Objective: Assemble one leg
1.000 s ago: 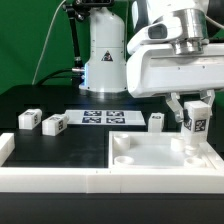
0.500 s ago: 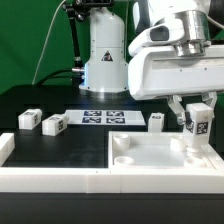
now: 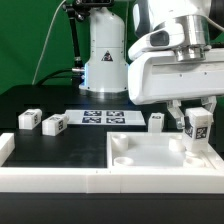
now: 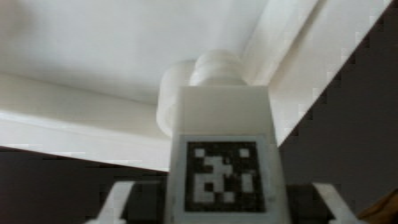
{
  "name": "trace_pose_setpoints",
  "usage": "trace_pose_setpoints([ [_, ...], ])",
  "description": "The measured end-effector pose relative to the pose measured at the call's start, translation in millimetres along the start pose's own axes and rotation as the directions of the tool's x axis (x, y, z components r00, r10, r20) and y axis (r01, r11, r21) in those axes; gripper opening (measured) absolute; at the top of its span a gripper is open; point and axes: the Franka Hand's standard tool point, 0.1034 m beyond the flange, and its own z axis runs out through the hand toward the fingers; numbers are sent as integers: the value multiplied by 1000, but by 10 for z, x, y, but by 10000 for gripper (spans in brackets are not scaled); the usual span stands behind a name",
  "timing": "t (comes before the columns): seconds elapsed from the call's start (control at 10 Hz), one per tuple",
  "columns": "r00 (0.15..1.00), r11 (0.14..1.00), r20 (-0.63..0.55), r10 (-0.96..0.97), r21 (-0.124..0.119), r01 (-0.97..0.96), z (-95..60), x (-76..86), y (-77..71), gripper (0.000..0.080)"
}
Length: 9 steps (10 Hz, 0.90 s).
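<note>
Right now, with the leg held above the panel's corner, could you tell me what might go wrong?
The leg in the hand may miss the corner socket and catch on the panel's raised rim. Pressed down off-centre, it could slip or twist between the fingers. The hand might also nudge the loose leg nearby.

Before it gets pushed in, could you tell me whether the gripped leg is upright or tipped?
Nearly upright: the leg stands on end in the gripper, over a corner of the panel.
</note>
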Motion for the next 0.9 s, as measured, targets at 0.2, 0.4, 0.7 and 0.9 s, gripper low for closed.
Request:
trace_pose_setpoints([
  [0.2,1000,1000,-9,4,2,-4,-51,45,-48,291],
  [0.4,1000,1000,-13,5,0,-5,-103,52,-48,291],
  [0.7,1000,1000,-16,-3,0,3,-115,137,-21,291],
  [0.9,1000,1000,-14,-2,0,2,-48,139,6,291],
])
